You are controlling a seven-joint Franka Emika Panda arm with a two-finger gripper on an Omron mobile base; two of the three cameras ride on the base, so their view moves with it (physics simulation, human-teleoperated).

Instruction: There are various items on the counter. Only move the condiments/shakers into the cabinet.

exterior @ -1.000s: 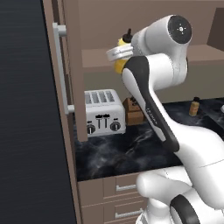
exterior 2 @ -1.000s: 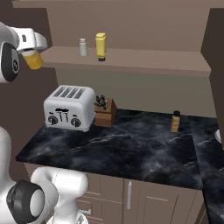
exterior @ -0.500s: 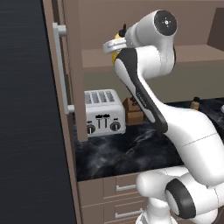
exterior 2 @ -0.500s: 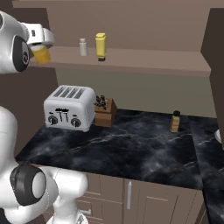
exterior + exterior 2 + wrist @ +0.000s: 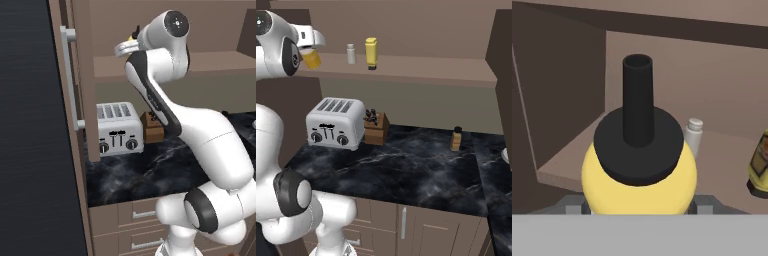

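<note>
At the cabinet [image 5: 406, 70] shelf's left end, tool [image 5: 310, 47] clamped around yellow bottle [image 5: 639, 170].

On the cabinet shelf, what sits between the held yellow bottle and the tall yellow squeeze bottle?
The pale grey shaker stands between the held yellow bottle and the squeeze bottle, seen in the right base view.

Plain brown wall [image 5: 421, 102] behind worktop. Silver four-slot toaster [image 5: 335, 123] beside brown knife block [image 5: 376, 127]. Brown drawers [image 5: 137, 215] with silver handles below. Dark panel [image 5: 30, 150] far left.
</note>
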